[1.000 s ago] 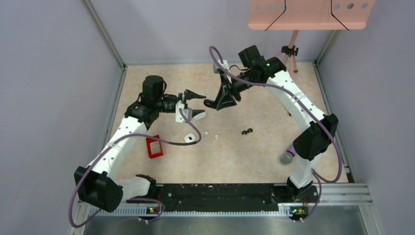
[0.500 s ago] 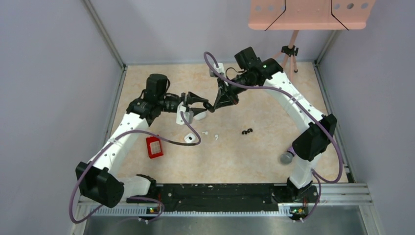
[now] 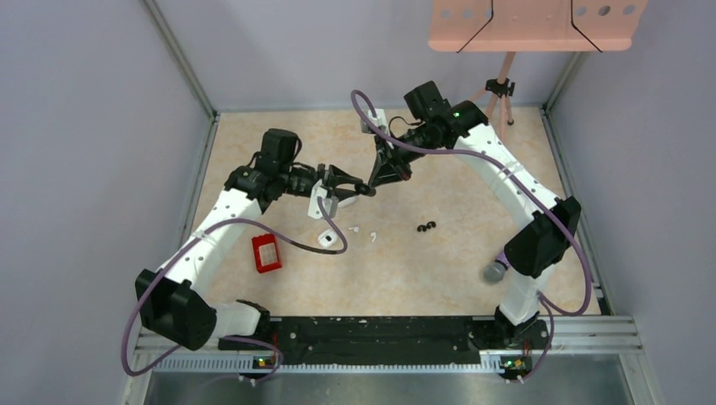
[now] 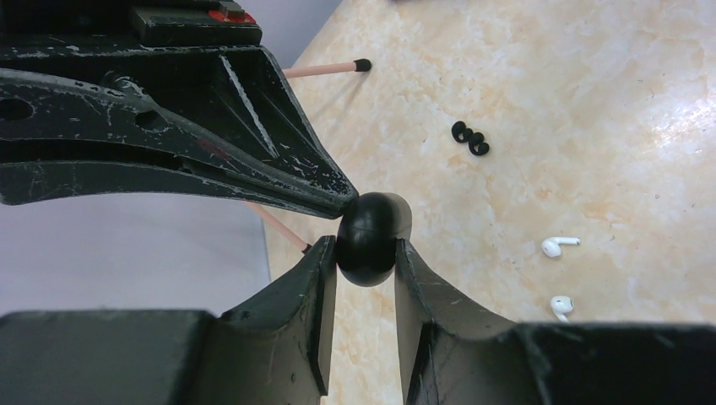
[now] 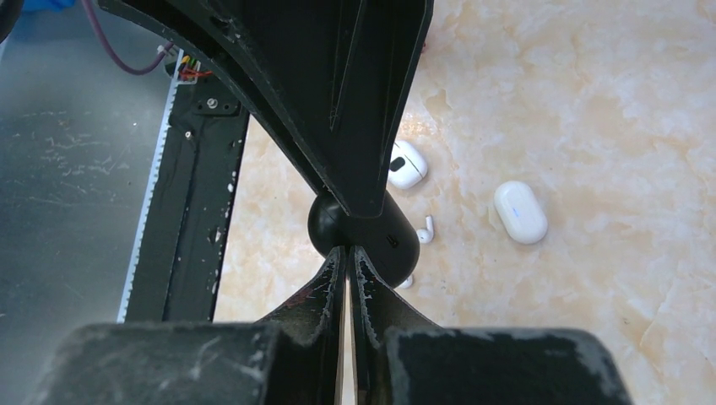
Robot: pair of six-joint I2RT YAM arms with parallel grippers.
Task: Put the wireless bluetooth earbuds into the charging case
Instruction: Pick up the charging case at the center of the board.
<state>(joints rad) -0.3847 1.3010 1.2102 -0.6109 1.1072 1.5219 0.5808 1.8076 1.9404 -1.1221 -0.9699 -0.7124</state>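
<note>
1 black charging case [image 4: 367, 240]: clamped in left claw [image 4: 363, 251], raised above desk [image 4: 591, 84]. Clenched tight: right claw [image 5: 348, 253], tips touching same case. 2 white wireless bluetooth earbuds [image 4: 560, 245]: loose on desk, near each other. 2 black earbuds [image 4: 470, 137]: side by side, apart from white ones. 2 white cases [image 5: 520, 212], 1 red case [image 3: 267, 252]: on desk.

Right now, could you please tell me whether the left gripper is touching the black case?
Touching. In the left wrist view, both fingers of the left gripper press against the sides of the black case, no gap.
</note>
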